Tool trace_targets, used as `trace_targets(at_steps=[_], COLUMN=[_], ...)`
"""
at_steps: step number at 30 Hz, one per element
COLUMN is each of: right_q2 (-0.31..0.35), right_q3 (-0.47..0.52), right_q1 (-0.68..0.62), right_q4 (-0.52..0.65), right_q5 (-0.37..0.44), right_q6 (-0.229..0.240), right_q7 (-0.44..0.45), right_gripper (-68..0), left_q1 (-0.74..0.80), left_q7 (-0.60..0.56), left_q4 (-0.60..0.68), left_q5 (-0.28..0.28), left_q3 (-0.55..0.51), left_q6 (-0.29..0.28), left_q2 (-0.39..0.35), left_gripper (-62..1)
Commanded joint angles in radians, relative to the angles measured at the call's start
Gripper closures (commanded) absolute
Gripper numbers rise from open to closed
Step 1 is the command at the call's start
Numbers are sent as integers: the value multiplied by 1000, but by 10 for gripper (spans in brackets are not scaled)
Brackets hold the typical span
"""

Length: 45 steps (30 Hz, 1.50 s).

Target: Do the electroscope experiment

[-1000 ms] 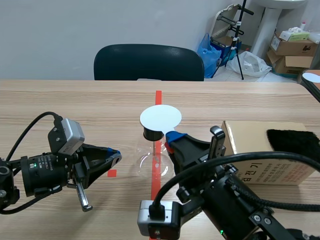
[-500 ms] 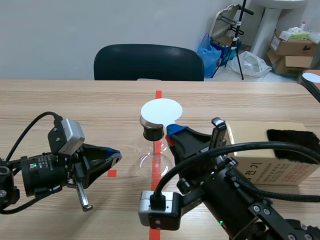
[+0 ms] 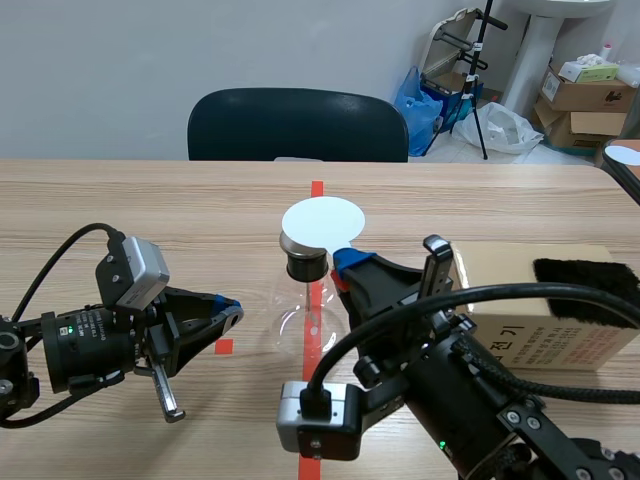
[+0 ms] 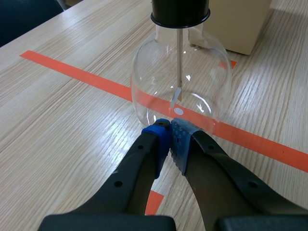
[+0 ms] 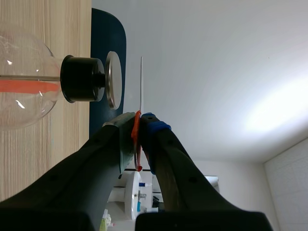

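Electroscope [image 3: 305,305] just under R gripper's [image 5: 139,119] disc [image 3: 322,221]

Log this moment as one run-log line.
right gripper: shut on white disc, over electroscope plate, apart | left gripper: shut, empty, by flask

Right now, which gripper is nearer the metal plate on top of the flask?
Right. The right gripper holds a white disc just above the plate; the left gripper sits shut, low beside the flask.
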Motion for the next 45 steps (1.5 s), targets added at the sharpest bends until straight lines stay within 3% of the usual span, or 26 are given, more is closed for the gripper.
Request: trace_targets(at_steps=[1, 10, 25, 32, 38, 45], right_q2=[6, 14, 14, 14, 14, 14], right_q3=[8, 8, 8, 8, 8, 8], right_q1=[14, 14, 14, 14, 14, 14], right_q4=[7, 7, 7, 7, 7, 7], right_q5=[0, 0, 0, -7, -10, -16], right_q6=[-10, -10, -10, -10, -10, -10], right_q7=[0, -61, -432, -558, -615, -622], right_gripper=[-9, -9, -9, -9, -9, -9], left_q1=[-3, -3, -3, -3, -3, -3], left_q7=[-14, -14, -14, -14, -14, -14], left_q4=[12, 12, 12, 12, 12, 12], left_q5=[-13, -9, -9, -9, -9, -9], left_q3=[-6, -6, -6, -6, -6, -6], left_q6=[2, 2, 2, 2, 2, 2], left_q2=[5, 5, 5, 5, 5, 5], left_gripper=[-30, -30, -30, -30, -30, -30])
